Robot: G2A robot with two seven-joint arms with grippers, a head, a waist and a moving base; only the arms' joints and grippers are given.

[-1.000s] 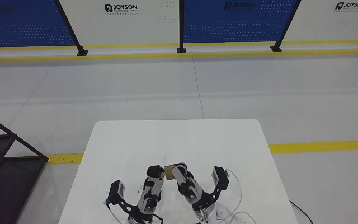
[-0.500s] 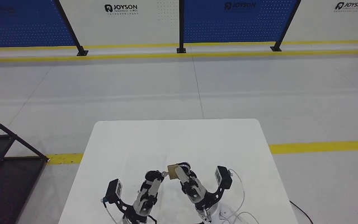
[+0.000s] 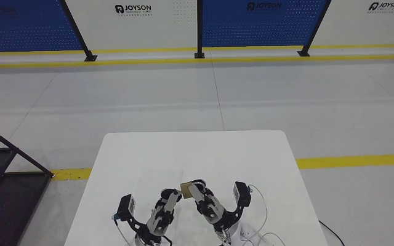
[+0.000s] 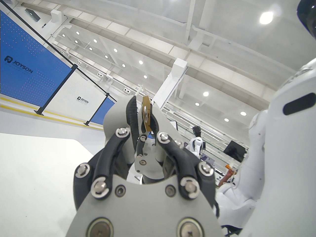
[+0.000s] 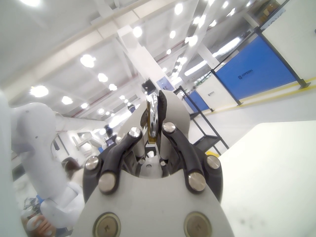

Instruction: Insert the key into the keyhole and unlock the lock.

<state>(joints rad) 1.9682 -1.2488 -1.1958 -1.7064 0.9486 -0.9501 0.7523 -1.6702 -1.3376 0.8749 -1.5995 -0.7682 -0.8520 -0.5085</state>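
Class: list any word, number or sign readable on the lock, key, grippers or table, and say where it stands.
On the lock: nothing readable.
On the key: nothing readable.
On the left gripper and right gripper: no print.
On the table: no print.
On the barrier panels behind: a brand mark; the small line beneath is unreadable.

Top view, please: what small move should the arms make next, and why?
Probably ease the left tool slightly toward the lock, keeping the key lined up. The left tool is shut on a thin silver-coloured key, the right tool on the lock, and they almost meet; whether the key is already in cannot be told.
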